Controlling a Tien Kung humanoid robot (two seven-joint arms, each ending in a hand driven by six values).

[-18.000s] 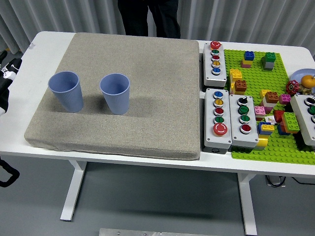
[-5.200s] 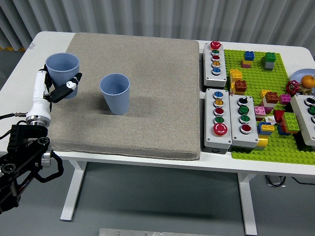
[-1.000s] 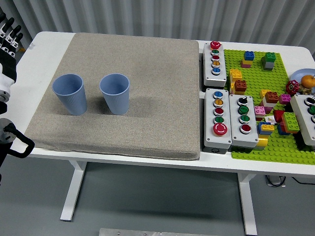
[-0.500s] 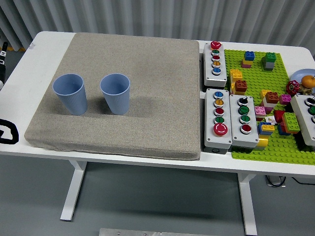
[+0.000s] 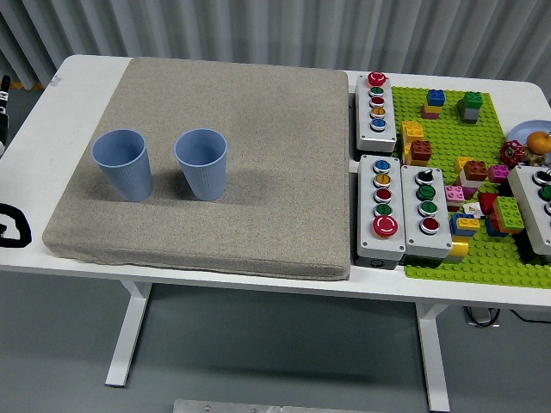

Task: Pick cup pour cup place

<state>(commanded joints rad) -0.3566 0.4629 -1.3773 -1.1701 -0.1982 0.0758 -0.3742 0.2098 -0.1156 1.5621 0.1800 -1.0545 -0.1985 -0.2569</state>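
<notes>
Two blue cups: left cup (image 5: 121,163) and right cup (image 5: 201,163), upright, side by side on grey mat (image 5: 258,129), white table (image 5: 34,138). Left hand (image 5: 3,99) barely visible at frame edge, finger state cannot be told. Green brick baseplate (image 5: 482,249) and button boxes (image 5: 379,206) to the right.

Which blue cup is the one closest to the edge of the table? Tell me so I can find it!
Look at the big grey mat covering the left part of the white table. Two blue cups stand upright side by side near the mat's left end. Yours is the left cup, nearest the table's left edge, while the right cup stands closer to the mat's middle.
</notes>
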